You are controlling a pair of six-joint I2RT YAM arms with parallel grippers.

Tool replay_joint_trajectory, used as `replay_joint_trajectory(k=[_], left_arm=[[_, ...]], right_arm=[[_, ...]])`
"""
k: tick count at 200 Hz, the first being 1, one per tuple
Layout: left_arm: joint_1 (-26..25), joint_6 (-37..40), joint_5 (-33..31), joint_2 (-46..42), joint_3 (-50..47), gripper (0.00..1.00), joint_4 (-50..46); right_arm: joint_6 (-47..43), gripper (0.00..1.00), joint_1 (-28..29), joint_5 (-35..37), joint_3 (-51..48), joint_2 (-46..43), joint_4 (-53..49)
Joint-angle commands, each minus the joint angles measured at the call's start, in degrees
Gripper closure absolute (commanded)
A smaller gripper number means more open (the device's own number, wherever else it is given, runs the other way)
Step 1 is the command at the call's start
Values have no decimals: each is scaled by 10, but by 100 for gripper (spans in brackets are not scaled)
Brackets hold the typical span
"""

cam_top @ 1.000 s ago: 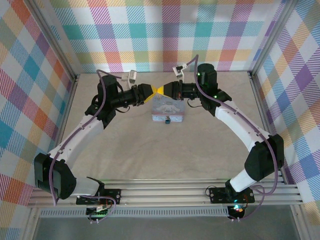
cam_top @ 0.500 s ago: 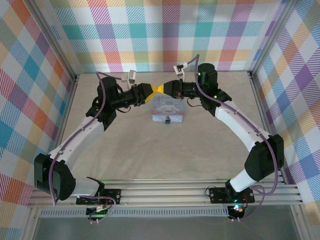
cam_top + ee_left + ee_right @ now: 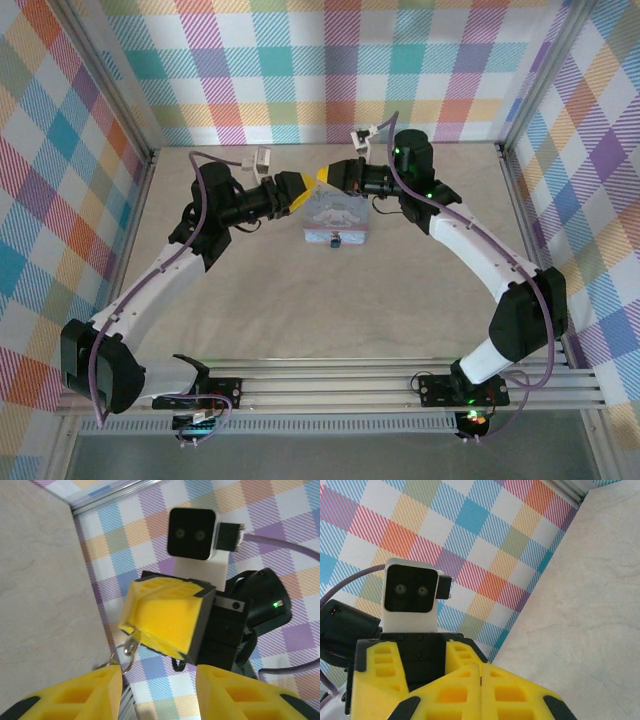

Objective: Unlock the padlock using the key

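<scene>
Two-armed from above: reaching inward from left and right and nearly meeting over the far middle of a pale table (image 3: 300,320), with pastel plaid walls (image 3: 330,70) on three sides. Showing a pastel tin box (image 3: 337,214) lying flat on the table, just nearer than the meeting point. Carrying the padlock (image 3: 335,240), a tiny dark speck, at the middle of the tin box's near wall, low down and apart from both tools; too small for telling whether fastened or undone. Presenting the right gripper (image 3: 324,175) clamped fully together, yellow fingers lying flush with no gap in its own wrist view. Pinching the key (image 3: 130,645), small and silvery, at the lower corner of those closed fingers, dangling in the air against the plaid wall as seen from the left wrist. Pointing the left gripper (image 3: 298,192) tip to tip at the right one, close by but a little nearer the front of the table, not touching it. Holding the left fingers (image 3: 85,695) moderately apart, with nothing between them. Hanging the key just above the tip of one of those fingers; contact there impossible to judge.
</scene>
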Motion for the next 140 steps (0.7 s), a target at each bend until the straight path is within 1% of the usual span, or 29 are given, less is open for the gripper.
replay_joint_trajectory(k=[1,14,35,71,109,124,140], left_arm=[[-5,-26,6,3,-5,58,49],[-5,-26,9,10,-1,59,49],[-5,-26,9,23,4,65,44],[-6,-29,13,39,6,65,53],[-8,-32,17,45,9,70,65],[-7,-32,19,47,10,76,71],[-8,-29,24,48,8,90,83]], right_arm=[[9,100,3,2,-2,4,35],[10,100,4,-2,1,5,36],[16,100,4,-4,-2,6,41],[29,100,5,-9,-1,13,51],[39,100,6,-15,1,18,59],[42,100,8,-17,0,21,62],[45,100,9,-19,0,21,62]])
